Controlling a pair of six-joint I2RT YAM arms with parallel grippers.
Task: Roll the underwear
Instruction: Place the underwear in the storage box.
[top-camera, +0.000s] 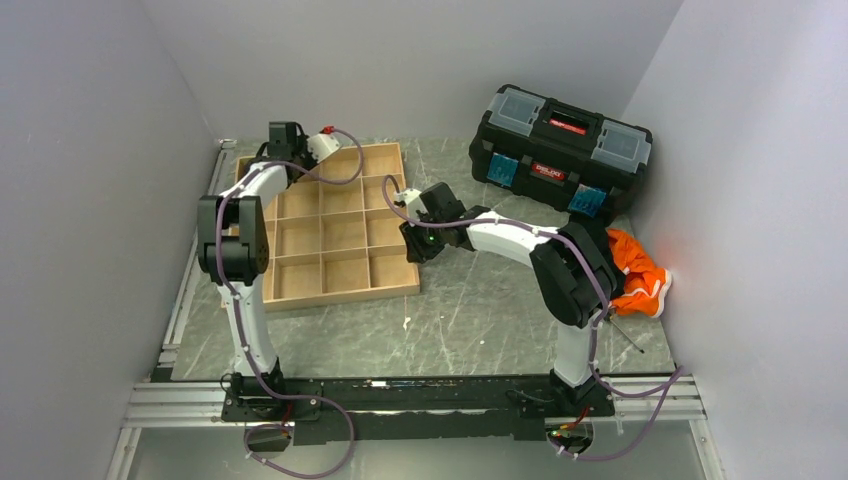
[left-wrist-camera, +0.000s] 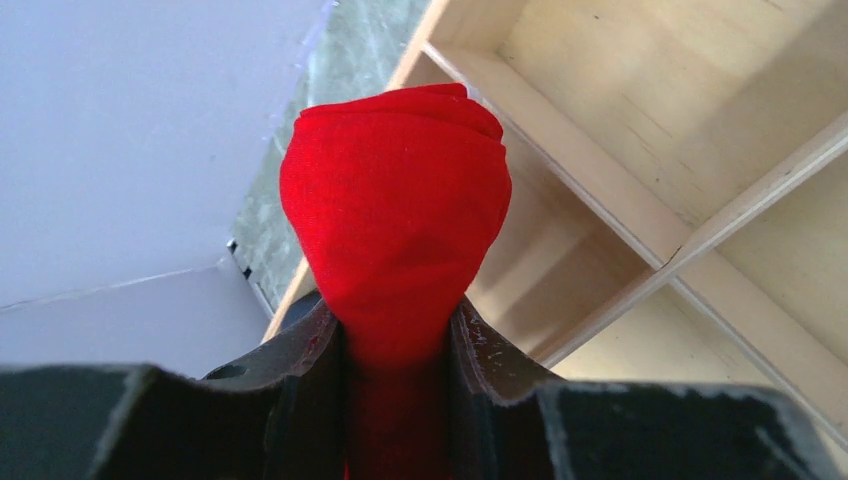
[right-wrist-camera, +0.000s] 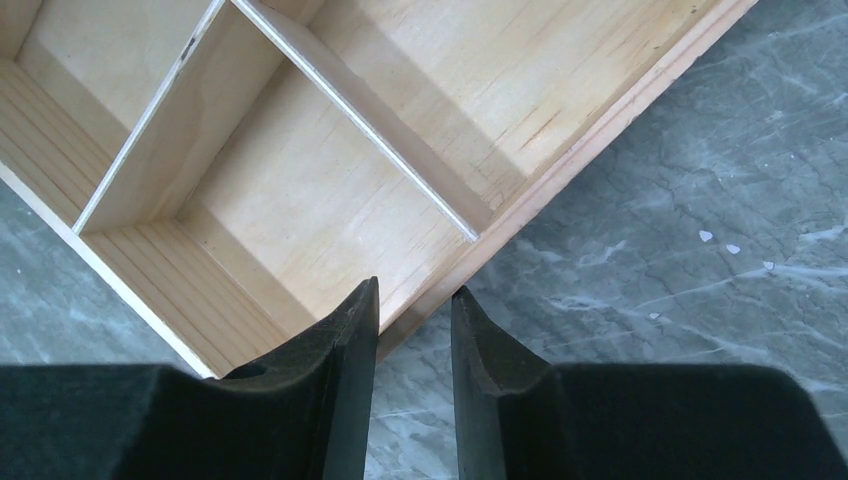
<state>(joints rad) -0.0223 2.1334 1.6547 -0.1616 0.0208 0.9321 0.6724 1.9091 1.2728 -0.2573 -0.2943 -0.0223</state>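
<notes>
We see the left gripper clenched on the underwear. In the left wrist view the red fabric is pinched between both fingers at bottom centre and bulges above the tips as a rounded, rolled bundle in mid frame. Behind it, to the right, are the compartments of the wooden tray. A strip of grey-green table and the pale wall fill the upper left. The bundle sits over the tray's edge by a corner compartment, but we cannot tell whether it touches the wood.

In the top view the left arm reaches to the upper left of the frame, at the tray's far left corner. The garment is hidden there.

The right gripper is closed on the tray's rim. Its jaws stand a narrow gap apart with the rim between them. In the right wrist view the fingers grip the tray's outer rim at bottom centre, with tray compartments on the upper left and marbled table on the right. In the top view it sits mid frame, at the tray's right edge.

A black toolbox stands in the upper right of the top view. An orange cloth lies at the right, by the wall and partly behind the right arm.
</notes>
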